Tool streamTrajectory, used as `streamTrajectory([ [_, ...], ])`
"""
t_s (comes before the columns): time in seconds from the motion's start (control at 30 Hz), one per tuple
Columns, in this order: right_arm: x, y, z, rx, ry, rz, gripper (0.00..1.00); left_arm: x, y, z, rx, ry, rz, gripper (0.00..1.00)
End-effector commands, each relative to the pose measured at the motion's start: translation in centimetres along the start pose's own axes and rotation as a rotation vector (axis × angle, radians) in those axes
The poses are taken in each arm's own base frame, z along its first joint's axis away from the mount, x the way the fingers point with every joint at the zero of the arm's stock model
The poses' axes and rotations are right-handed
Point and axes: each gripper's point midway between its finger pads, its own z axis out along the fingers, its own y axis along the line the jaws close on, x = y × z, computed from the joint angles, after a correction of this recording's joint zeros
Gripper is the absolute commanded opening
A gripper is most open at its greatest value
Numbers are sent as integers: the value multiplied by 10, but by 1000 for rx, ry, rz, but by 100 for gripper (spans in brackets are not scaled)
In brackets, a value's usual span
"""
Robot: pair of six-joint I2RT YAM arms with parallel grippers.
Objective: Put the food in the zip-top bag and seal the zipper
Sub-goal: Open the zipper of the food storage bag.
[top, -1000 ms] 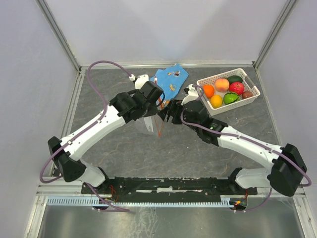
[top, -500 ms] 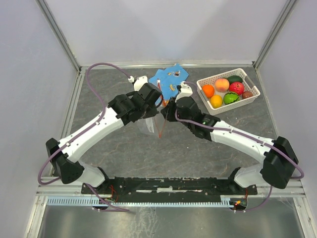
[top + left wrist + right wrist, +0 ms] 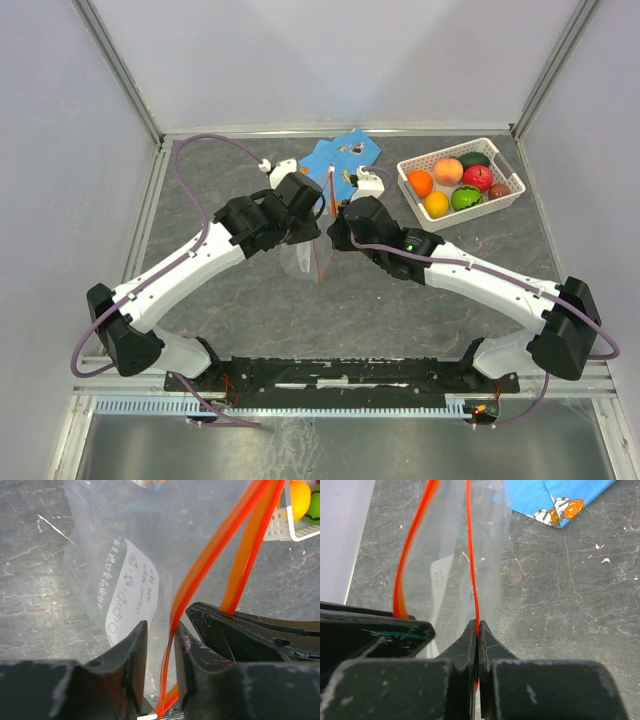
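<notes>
The clear zip-top bag [image 3: 300, 258] hangs upright between my two grippers at mid-table, mouth up, white label [image 3: 131, 595] facing the left wrist camera. Its orange zipper [image 3: 210, 555] is parted into two strips. My right gripper [image 3: 477, 626] is shut on one strip [image 3: 470, 555]. My left gripper [image 3: 161, 630] has its jaws slightly apart, and the other strip runs loosely through the gap, close to the right-hand finger. The food [image 3: 449, 171], several round toy fruits, lies in the white basket [image 3: 512, 190] at the back right. No slider shows.
A blue patterned cloth [image 3: 340, 155] lies on the table just behind the bag, also in the right wrist view [image 3: 555, 495]. The basket's corner [image 3: 280, 525] shows past the bag in the left wrist view. Grey walls with metal posts enclose the table.
My right gripper stayed at the bag's mouth and shut on a zipper strip. My left gripper's jaws have eased apart around the strip they were pinching.
</notes>
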Motion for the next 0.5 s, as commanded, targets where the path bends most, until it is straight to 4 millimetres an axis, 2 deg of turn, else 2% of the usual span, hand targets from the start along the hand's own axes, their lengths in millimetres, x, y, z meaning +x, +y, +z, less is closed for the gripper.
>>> streamTrajectory([
  [0.0, -28, 14, -15, -9, -71, 53, 2, -1, -16, -6, 91, -1, -37, 37],
  [0.2, -28, 14, -17, -9, -69, 46, 1, 8, -4, 5, 38, 9, -27, 38],
  [0.3, -25, 7, -19, 20, -56, 19, 2, -6, 14, 2, -48, -61, 4, 26],
  [0.47, -24, -10, -23, 90, -40, -31, 2, -30, 38, -16, -161, -151, 47, 9],
])
